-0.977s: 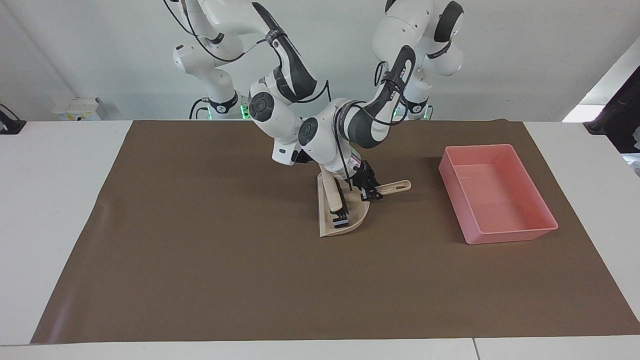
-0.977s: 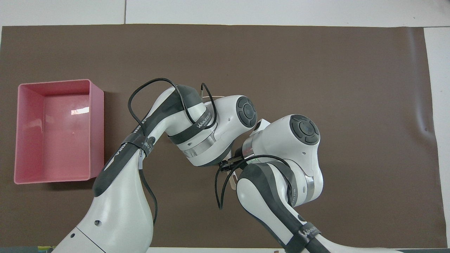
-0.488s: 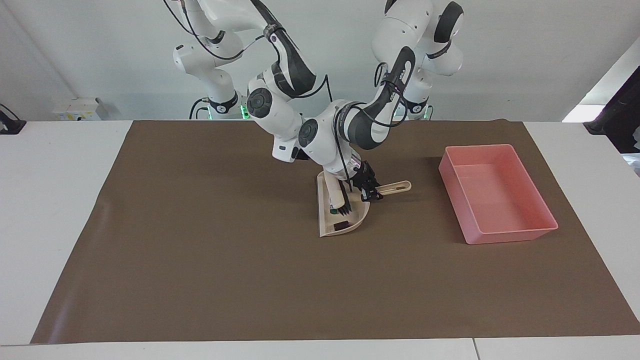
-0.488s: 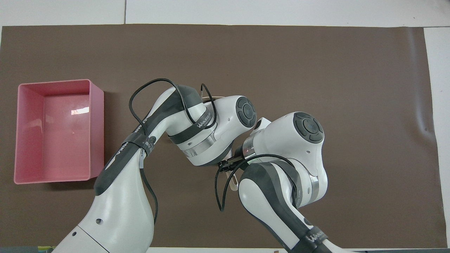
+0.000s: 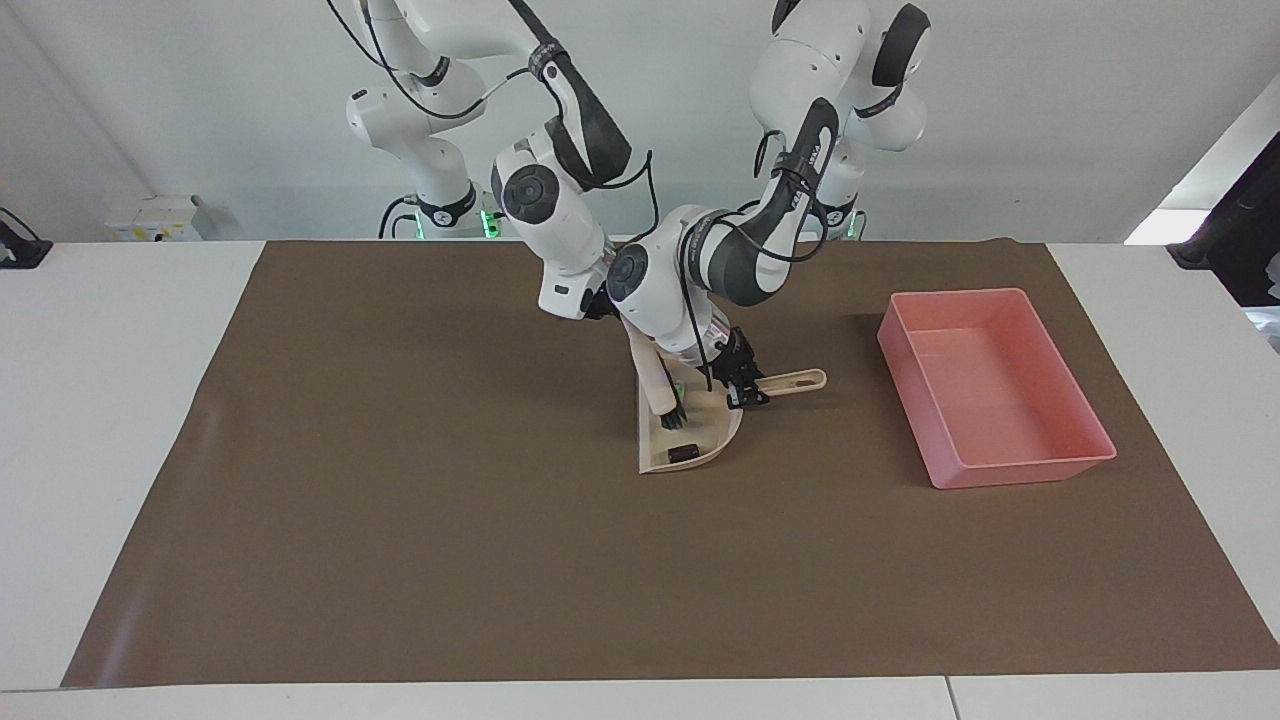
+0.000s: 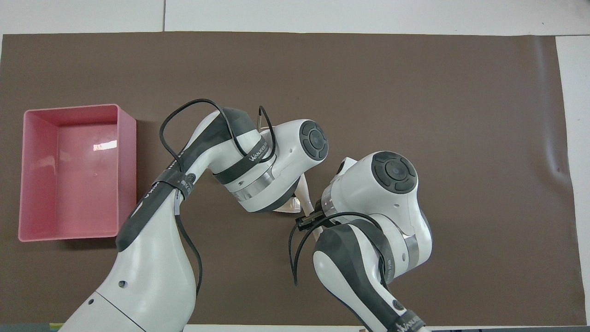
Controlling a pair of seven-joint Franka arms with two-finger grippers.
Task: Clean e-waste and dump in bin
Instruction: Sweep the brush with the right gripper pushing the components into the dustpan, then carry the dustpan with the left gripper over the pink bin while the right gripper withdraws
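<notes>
The beige dustpan [image 5: 712,432] lies mid-mat. The dark brown block [image 5: 683,452] sits in it at the end farther from the robots. A green bit of the white block [image 5: 678,387] peeks out beside the brush [image 5: 658,385]. My left gripper [image 5: 745,385] is shut on the dustpan's handle [image 5: 800,380]. My right gripper is partly hidden by the left arm's wrist in the facing view. It holds the brush tilted, bristles [image 5: 672,420] down over the pan. The pink bin [image 5: 1020,468] is empty, toward the left arm's end. In the overhead view the bin [image 6: 129,170] shows and the arms cover the pan.
A brown mat [image 5: 400,500] covers most of the white table [image 5: 120,400]. The two arms cross closely over the dustpan. The mat has a slight wrinkle [image 6: 555,166] near the right arm's end.
The right arm has moved the brush a little to the right, the dark brown block still showing in the pan. The left gripper keeps the handle, nearly still.
</notes>
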